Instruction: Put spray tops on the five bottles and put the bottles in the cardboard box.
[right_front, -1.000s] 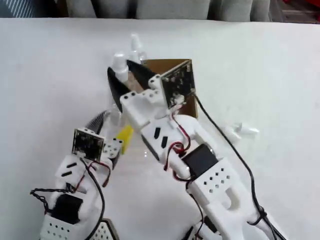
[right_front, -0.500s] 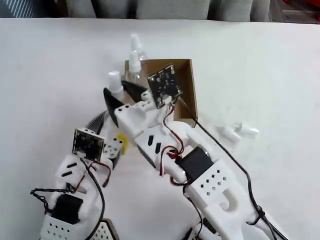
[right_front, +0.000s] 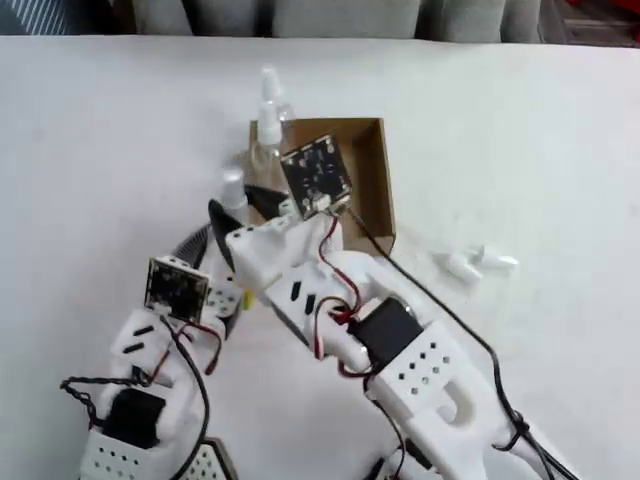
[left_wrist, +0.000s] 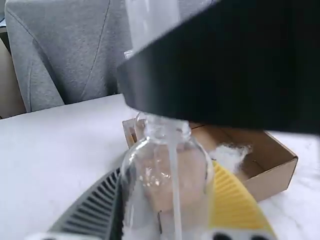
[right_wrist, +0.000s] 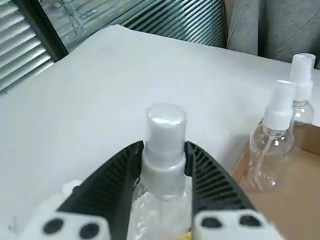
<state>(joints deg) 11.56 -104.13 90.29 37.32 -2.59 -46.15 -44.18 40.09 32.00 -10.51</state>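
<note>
From above, we see the right gripper (right_front: 236, 203) pinched tight on a spray top (right_front: 232, 185) beside the box (right_front: 372, 160). Loose tops (right_front: 476, 262) lie close together on the table (right_front: 100, 130).

In the left wrist view, the left gripper (left_wrist: 167, 182) clamps the bottle (left_wrist: 167, 165) by its body.

In the right wrist view, the black fingers (right_wrist: 112, 177) are closed on that top, with two capped bottles (right_wrist: 272, 145) at the box's edge.

White table (right_front: 520, 120) under my arms. Cardboard box (right_front: 372, 175) sits open on it. Capped bottle (right_front: 270, 88) stands just past box's far left corner; second bottle (right_front: 267, 140) at that corner, inside or outside unclear. Loose spray tops (right_front: 475, 263) lie right of box.
</note>
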